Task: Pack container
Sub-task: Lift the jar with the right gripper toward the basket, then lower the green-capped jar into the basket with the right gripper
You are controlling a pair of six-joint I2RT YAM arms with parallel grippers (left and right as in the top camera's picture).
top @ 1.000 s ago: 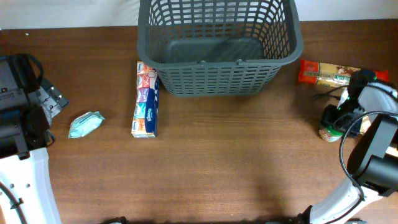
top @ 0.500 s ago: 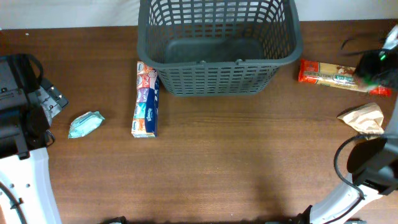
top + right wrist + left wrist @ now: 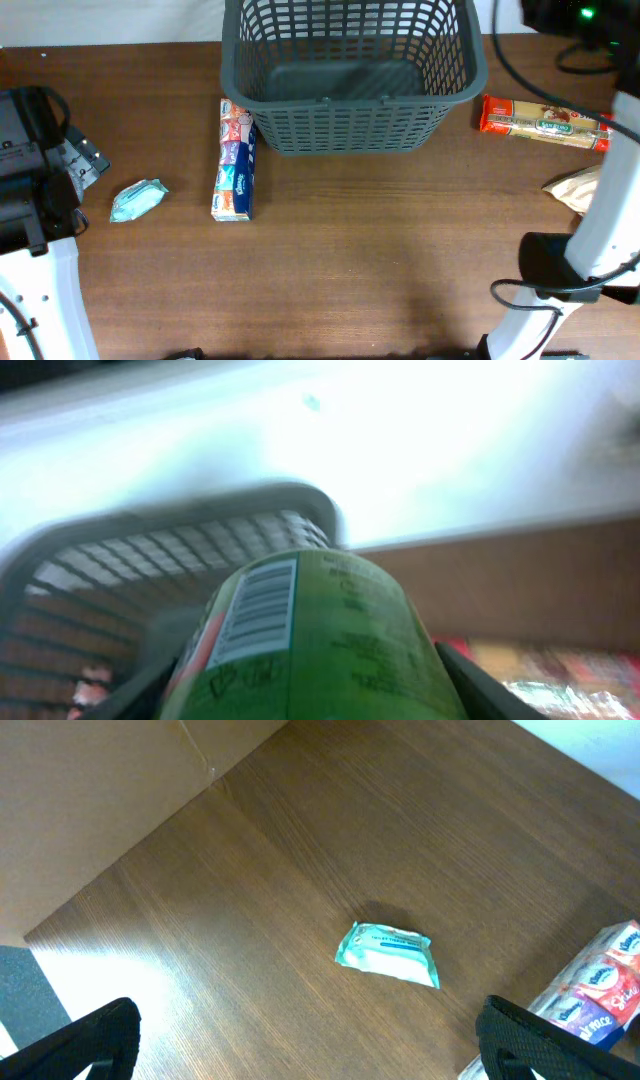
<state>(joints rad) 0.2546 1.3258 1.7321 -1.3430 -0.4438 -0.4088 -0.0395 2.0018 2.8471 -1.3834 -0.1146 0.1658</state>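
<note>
This looks like a robot test bench, not a home: a bare brown wooden table [image 3: 350,270] stands against a plain white wall [image 3: 110,20]; robot arms [image 3: 40,290] sit at its edge; black cables [image 3: 520,75] trail; packets [image 3: 234,160] lie spread out.

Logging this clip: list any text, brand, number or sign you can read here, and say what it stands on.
Only one brand can be read with confidence.
green can: a barcode shows, but the digits and print are blurred.
multicoloured pack: logos read "Kleenex".
orange packet: label too small to read.
teal packet: print too small to read.
container: no marking visible.
</note>
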